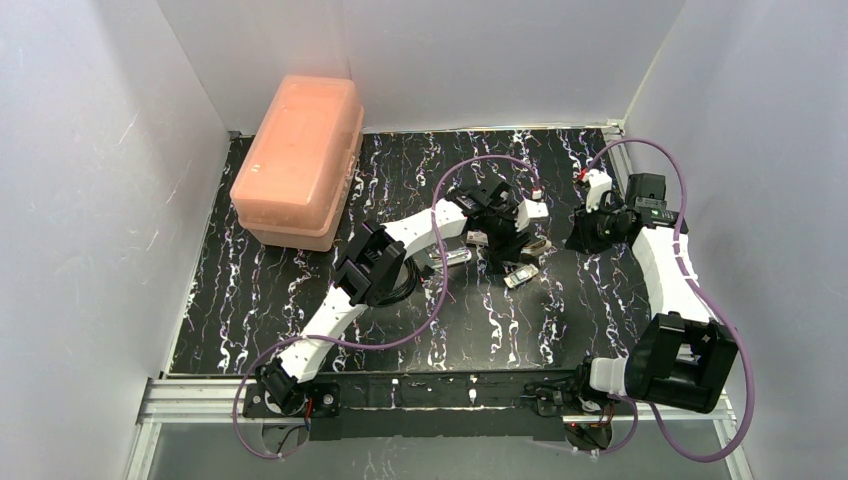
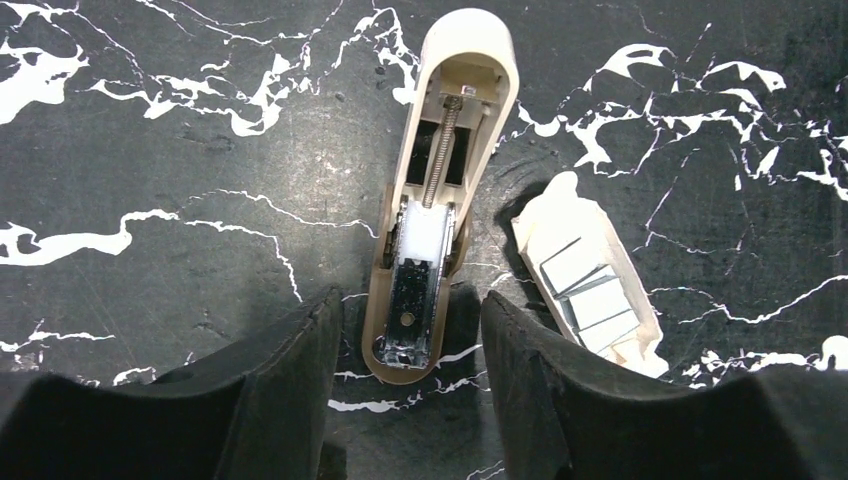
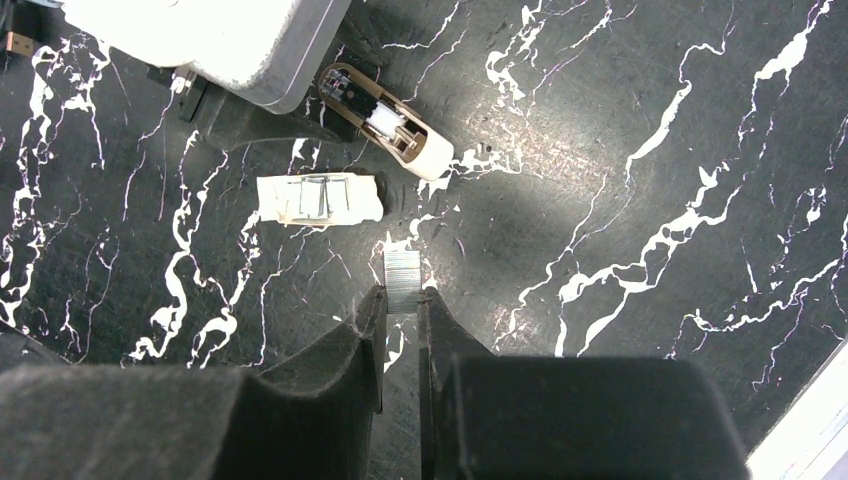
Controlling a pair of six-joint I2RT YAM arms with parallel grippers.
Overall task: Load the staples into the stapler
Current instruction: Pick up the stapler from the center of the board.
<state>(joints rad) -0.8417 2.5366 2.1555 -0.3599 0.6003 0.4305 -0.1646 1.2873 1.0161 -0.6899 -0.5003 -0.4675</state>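
The stapler (image 2: 440, 200) lies opened on the black marbled table, a pale oblong with its spring and silver channel facing up; it also shows as the stapler (image 3: 385, 120) and the stapler (image 1: 537, 247). My left gripper (image 2: 412, 300) stands open astride its near end, with a small gap on each side. My right gripper (image 3: 400, 292) is shut on a short silvery strip of staples (image 3: 402, 272), held above the table. That strip points toward the stapler. My right gripper (image 1: 585, 238) hangs to the stapler's right, and my left gripper (image 1: 500, 245) sits over it.
An open cardboard tray of more staple strips (image 2: 590, 285) lies just in front of the stapler, also seen as the tray (image 3: 318, 198) and the tray (image 1: 520, 277). A small silvery object (image 1: 455, 257) rests left of my left gripper. A pink lidded box (image 1: 300, 160) stands far left.
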